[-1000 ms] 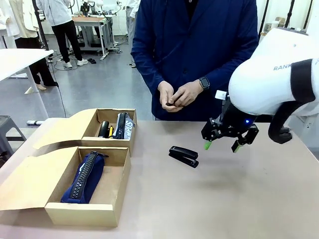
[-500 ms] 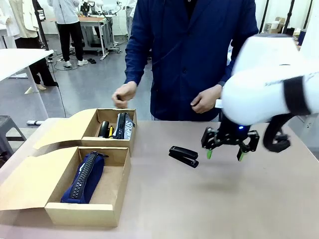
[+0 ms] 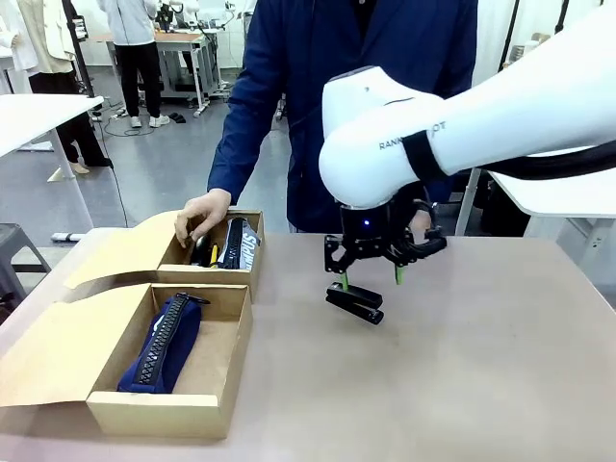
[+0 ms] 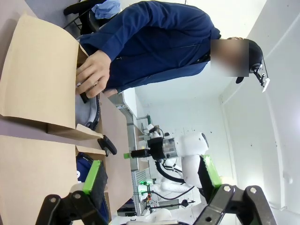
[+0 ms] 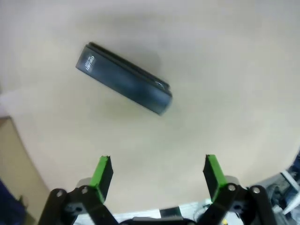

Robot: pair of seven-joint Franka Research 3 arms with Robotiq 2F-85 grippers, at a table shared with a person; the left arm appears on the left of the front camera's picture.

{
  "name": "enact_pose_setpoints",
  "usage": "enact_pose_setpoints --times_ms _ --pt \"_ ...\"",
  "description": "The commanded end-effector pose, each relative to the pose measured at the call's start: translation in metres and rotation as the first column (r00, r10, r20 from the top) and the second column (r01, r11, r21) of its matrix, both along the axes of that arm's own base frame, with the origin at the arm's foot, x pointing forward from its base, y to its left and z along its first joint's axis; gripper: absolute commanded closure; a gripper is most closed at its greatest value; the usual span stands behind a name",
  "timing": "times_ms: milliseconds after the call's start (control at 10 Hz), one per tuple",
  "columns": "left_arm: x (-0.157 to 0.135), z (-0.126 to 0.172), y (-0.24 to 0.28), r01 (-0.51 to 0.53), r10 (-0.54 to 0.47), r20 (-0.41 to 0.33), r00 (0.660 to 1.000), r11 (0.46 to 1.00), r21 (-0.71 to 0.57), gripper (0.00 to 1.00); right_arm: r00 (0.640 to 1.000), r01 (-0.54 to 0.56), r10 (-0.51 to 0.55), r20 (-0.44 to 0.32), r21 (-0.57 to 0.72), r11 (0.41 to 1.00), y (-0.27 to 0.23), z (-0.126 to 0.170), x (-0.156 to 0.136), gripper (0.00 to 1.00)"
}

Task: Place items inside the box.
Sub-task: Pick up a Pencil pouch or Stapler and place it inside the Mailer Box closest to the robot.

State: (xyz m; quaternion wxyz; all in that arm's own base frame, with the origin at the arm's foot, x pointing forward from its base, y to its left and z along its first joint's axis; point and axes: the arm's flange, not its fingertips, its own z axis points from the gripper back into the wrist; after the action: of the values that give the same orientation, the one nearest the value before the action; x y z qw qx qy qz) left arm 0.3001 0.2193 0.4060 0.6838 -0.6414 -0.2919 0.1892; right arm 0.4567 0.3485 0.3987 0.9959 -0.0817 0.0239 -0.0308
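Stapler (image 3: 354,301) under right gripper (image 3: 371,279) (jaws apart)

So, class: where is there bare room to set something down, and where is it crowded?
Free: the larger box's floor right of the pencil case; the table right of and in front of the stapler. Crowded: the smaller box, where the person's hand reaches in; the open right gripper hangs over the stapler.
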Motion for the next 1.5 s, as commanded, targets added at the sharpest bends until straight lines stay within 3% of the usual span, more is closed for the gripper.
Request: enact_pose_setpoints --times_ms 0,200,300,400,700,800,900,1000,1100,1200,1300,1400 --pt "-0.001 0.001 -0.001 0.004 -0.004 0.026 1.0 1.0 0.003 0.0 0.998 0.015 -0.02 0.053 0.097 0.995 0.001 0.002 0.006 0.0" --pt "-0.001 0.001 -0.001 0.004 -0.004 0.026 1.0 1.0 0.003 0.0 0.995 0.046 -0.061 0.074 0.192 0.98 -0.012 -0.002 0.003 0.0" --pt "-0.001 0.001 -0.001 0.004 -0.004 0.026 1.0 1.0 0.003 0.0 0.992 0.094 -0.106 0.069 0.164 0.982 -0.016 -0.003 0.001 0.0" --pt "-0.001 0.001 -0.001 0.004 -0.004 0.026 1.0 1.0 0.003 0.0 0.997 0.041 -0.049 0.061 0.125 0.991 0.003 0.002 0.019 0.0" --pt "-0.001 0.001 -0.001 0.004 -0.004 0.026 1.0 1.0 0.003 0.0 0.996 0.063 -0.072 0.06 0.146 0.987 -0.001 0.0 0.017 0.0" --pt "-0.001 0.001 -0.001 0.004 -0.004 0.026 1.0 1.0 0.003 0.0 0.994 -0.108 0.103 0.045 0.145 0.983 -0.003 -0.002 0.022 0.0" --pt "-0.001 0.001 -0.001 0.004 -0.004 0.026 1.0 1.0 0.003 0.0 0.958 -0.286 0.28 0.055 0.169 0.943 -0.005 -0.003 0.025 0.0" --pt "-0.001 0.001 -0.001 0.004 -0.004 0.026 1.0 1.0 0.003 0.0 0.878 -0.477 0.472 0.076 0.224 0.85 -0.01 -0.004 0.027 0.0" --pt "-0.001 0.001 -0.001 0.004 -0.004 0.026 1.0 1.0 0.003 0.0 0.78 -0.619 0.616 0.106 0.267 0.738 -0.016 -0.006 0.027 0.0" --pt "-0.001 0.001 -0.001 0.004 -0.004 0.026 1.0 1.0 0.003 0.0 0.627 -0.765 0.765 0.149 0.305 0.568 -0.024 -0.009 0.025 0.0" --pt "-0.001 0.001 -0.001 0.004 -0.004 0.026 1.0 1.0 0.003 0.0 0.571 -0.798 0.808 0.149 0.331 0.503 -0.029 -0.011 0.024 0.0" --pt "-0.001 0.001 -0.001 0.004 -0.004 0.026 1.0 1.0 0.003 0.0 0.548 -0.812 0.828 0.121 0.316 0.492 -0.033 -0.013 0.024 0.0"
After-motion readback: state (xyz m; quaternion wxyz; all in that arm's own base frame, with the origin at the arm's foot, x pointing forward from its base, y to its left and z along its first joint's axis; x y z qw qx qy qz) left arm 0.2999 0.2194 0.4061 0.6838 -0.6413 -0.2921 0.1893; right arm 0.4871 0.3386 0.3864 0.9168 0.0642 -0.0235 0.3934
